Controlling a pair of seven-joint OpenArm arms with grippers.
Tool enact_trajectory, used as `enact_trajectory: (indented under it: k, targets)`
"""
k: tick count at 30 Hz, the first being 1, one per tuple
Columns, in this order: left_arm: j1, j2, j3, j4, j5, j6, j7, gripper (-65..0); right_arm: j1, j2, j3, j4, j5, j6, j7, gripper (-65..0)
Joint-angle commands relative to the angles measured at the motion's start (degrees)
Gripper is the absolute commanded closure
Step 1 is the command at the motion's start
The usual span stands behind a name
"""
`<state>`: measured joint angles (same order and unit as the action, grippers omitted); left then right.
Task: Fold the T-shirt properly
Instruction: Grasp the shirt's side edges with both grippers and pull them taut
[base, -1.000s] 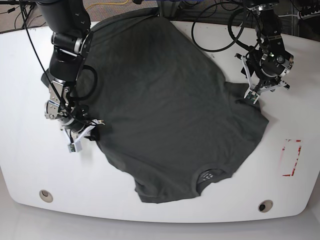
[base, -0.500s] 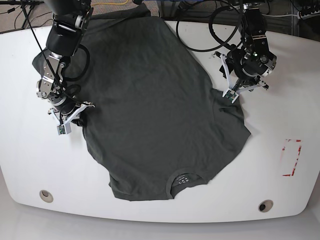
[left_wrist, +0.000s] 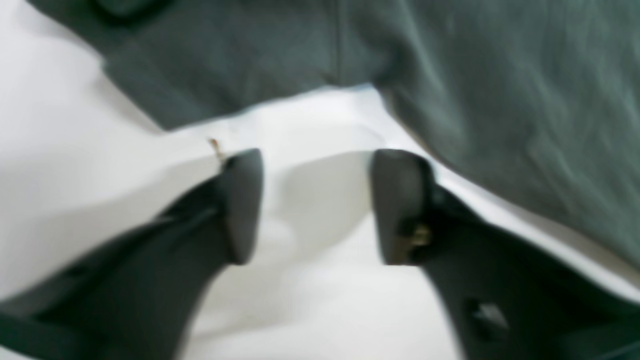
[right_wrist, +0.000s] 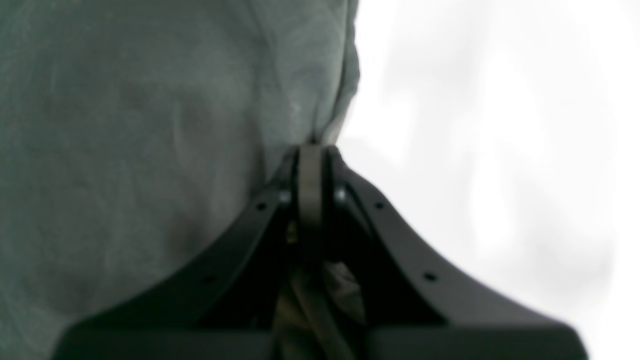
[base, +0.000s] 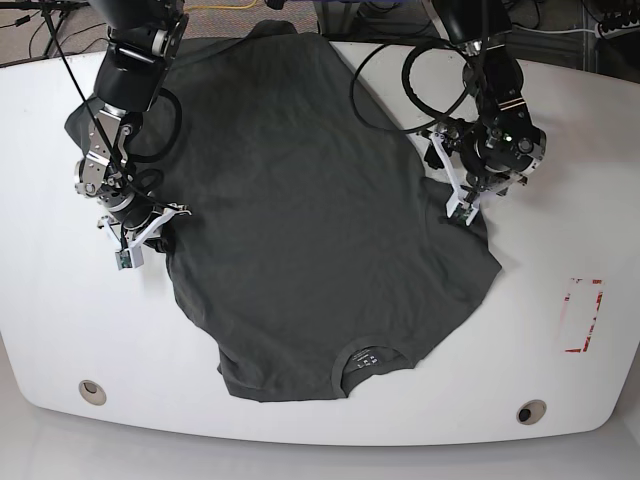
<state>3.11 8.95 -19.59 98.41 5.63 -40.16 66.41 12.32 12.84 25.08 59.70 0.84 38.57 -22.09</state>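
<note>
Spread flat on the white table (base: 60, 330), T-shirt (base: 300, 220), collar at the near edge; at its left edge, right gripper (base: 150, 228) clamped tight on the cloth; further back on the right, left gripper (left_wrist: 315, 205) spread wide over bare tabletop, holding nothing

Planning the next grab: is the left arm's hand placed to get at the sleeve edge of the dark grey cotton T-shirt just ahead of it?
Probably yes. The left hand is open over bare white table, and the dark grey cotton T-shirt lies just beyond its fingertips with nothing between them.
</note>
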Motion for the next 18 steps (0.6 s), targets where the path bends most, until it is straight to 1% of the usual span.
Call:
enact_trajectory:
  k: [1,4,7,10,18]
  targets:
    - [-1.7,0.0,-1.2,-0.2,-0.1,0.2,-0.5,-44.0,0.4,0.2,-0.2,0.2,-1.7,0.2,-2.7,-0.3]
    - [-2.8,0.0,-2.2,-0.8,-0.1,0.2,-0.5,-48.2,0.5,0.2,-0.2,0.2,-1.5,0.2,-2.7,-0.3]
    - [-3.3,0.0,-2.2,-1.5,-0.3,0.2,-0.5,-50.7,1.0,0.2,-0.2,0.0,-1.5,0.2,-2.7,-0.3]
    - [-4.3,0.0,-2.3,-3.1,-2.0,0.2,-0.3,-51.2,1.1,0.2,-0.2,-0.1,-1.5,0.2,-2.7,-0.3]
    - [-5.4,0.0,-2.3,-9.5,-9.1,0.2,-0.3,-51.2,1.2,0.2,-0.2,-0.1,-1.5,0.2,-2.7,-0.3]
